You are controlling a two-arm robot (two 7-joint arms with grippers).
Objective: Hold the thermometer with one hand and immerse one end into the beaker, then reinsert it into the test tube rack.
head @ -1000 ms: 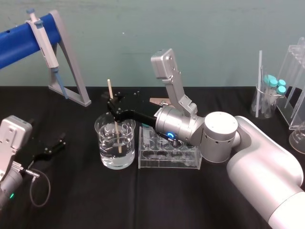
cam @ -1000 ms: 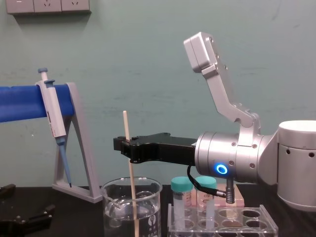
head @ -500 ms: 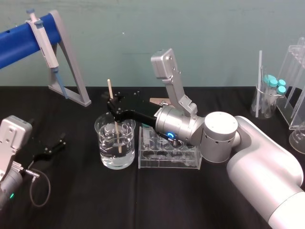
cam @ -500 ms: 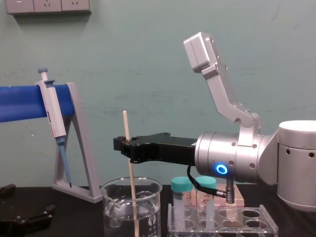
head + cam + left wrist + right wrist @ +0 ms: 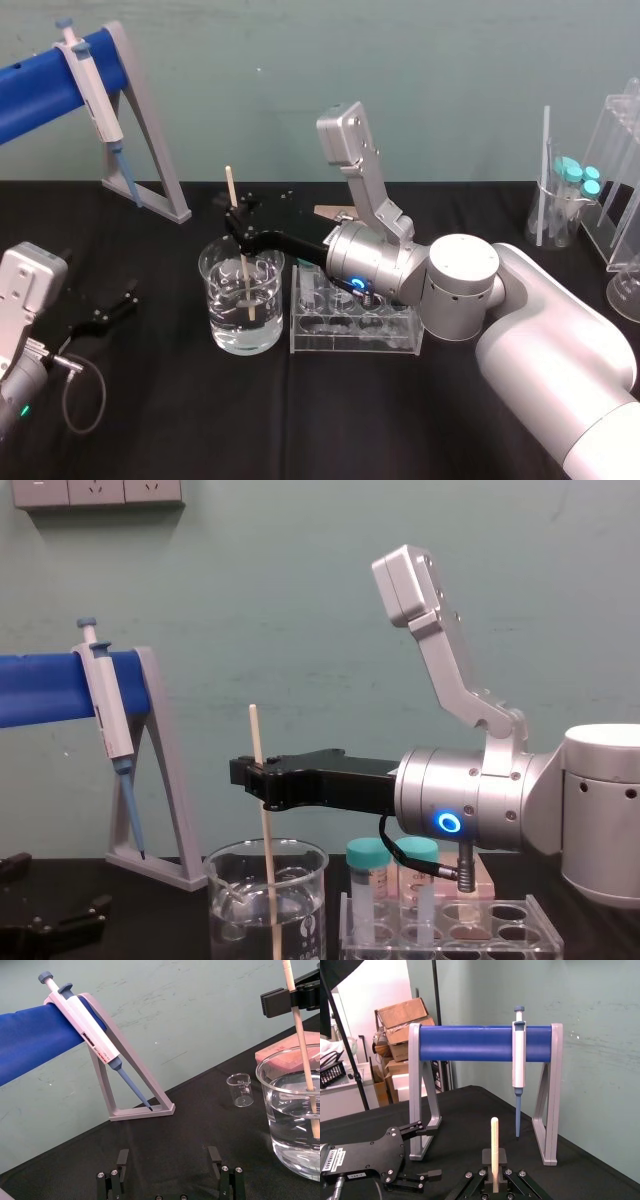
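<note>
R gripper point(image 5: 238, 224): over beaker point(image 5: 214, 308), jaws clamped on thermometer point(image 5: 244, 288) approx. a third down from its top. The thermometer stands near-upright, lower end under water inside beaker, top poking above jaws. The beaker sits on black table point(image 5: 300, 420), just beside test tube rack point(image 5: 350, 341), on its left; two teal-capped tubes point(image 5: 365, 858) in that rack. L gripper point(image 5: 108, 312): low at table's left, well apart from beaker, fingers spread, holding nothing. Pipette point(image 5: 88, 85): hung on grey stand point(image 5: 150, 150) w/ blue bar, back left.

Pinches thin cream thermometer point(image 5: 266, 850) below its top in right gripper point(image 5: 237, 215), near upright, lower end sunk in water of wide clear beaker point(image 5: 215, 310). Clear acrylic test tube rack point(image 5: 350, 340) just beside beaker at 3 o'clock.
</note>
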